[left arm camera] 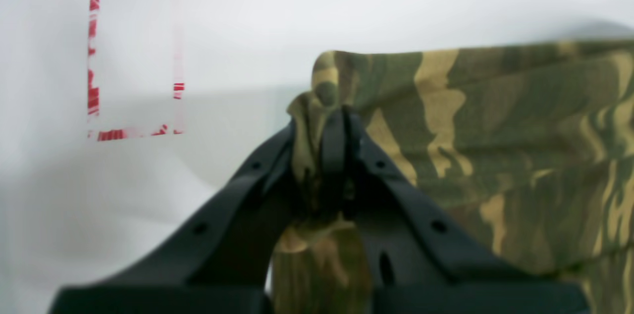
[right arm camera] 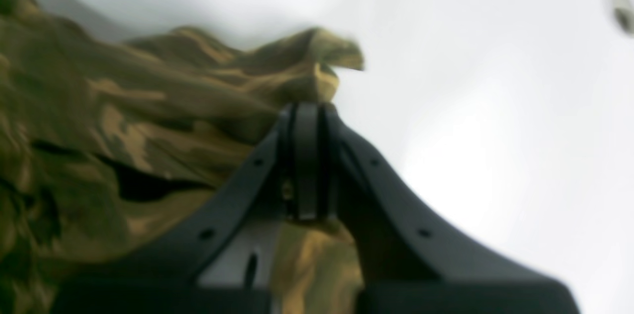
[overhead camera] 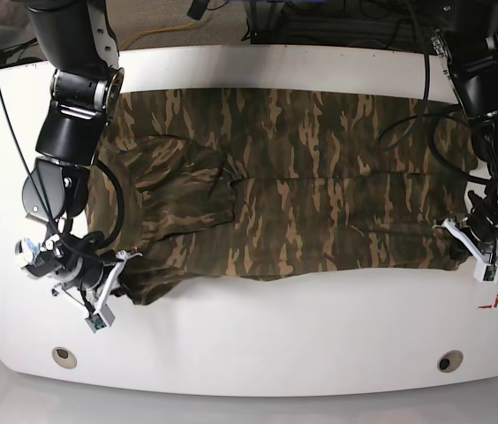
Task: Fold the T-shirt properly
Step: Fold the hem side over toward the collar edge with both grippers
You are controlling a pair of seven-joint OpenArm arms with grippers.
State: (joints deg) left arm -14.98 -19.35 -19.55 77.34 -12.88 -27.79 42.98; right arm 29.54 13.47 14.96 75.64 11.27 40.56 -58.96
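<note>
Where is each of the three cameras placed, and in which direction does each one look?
Left wrist: sits behind the left hand, looking along its closed fingers pinching the T-shirt, with red marks on the white table beyond.
Right wrist: sits behind the right hand, closed on a bunched T-shirt edge.
Base: looks down from above on the whole table; both arms and hands show at the shirt's near corners.
Shared: all views show the T-shirt and table; the red marks also appear in the base view.

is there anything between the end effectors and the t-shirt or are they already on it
Nothing visible stands between them. The left end effector is shut on a bunched corner of the T-shirt, and the right end effector is shut on another edge of it. The white table around the cloth shows only red tape marks.
</note>
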